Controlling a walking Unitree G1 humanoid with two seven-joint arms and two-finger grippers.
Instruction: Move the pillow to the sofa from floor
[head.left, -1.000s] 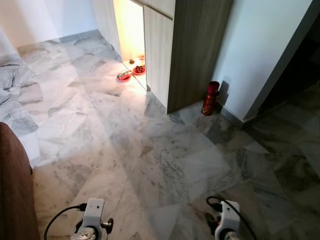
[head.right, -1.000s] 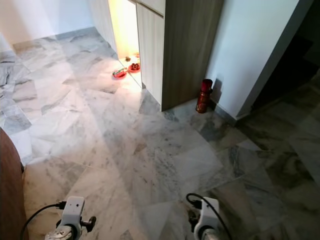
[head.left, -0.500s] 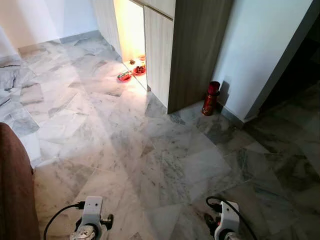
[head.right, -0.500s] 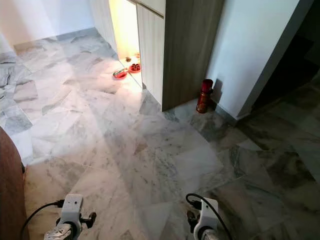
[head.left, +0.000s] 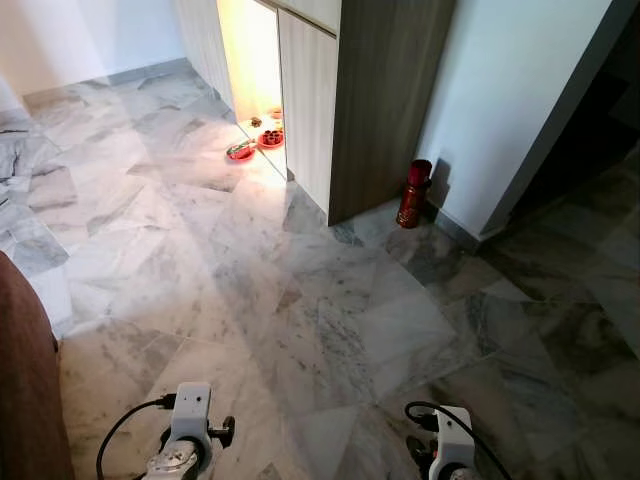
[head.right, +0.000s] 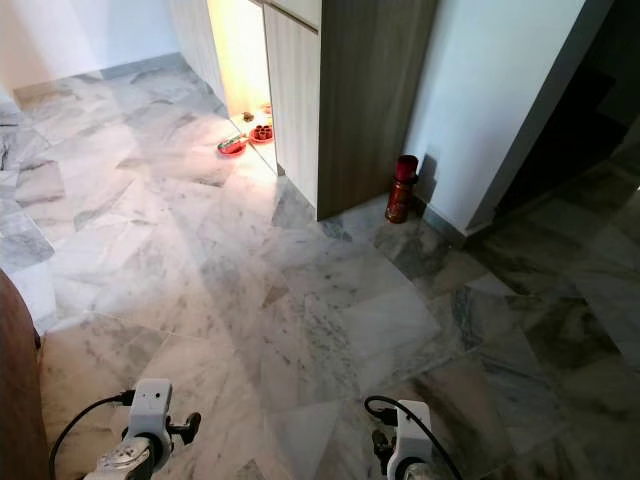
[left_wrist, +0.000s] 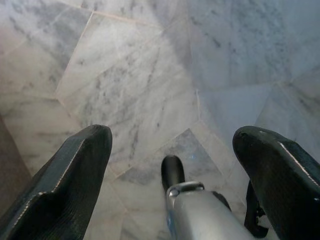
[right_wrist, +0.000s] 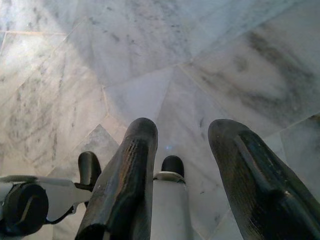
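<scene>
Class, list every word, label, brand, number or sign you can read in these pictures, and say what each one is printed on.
None can be read.
Red bottle by the wall: if it has a label, it is too small and blurred to read.
Red dishes in the lit cupboard opening: no readable text.
Marble floor, cupboard and both arms: no print visible.

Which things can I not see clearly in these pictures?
- Brown sofa: cut off by the head views' left edge.
- Small red dishes in the lit wooden cabinet: too small to identify.
- Dark doorway on the right: too dark to see inside.
</scene>
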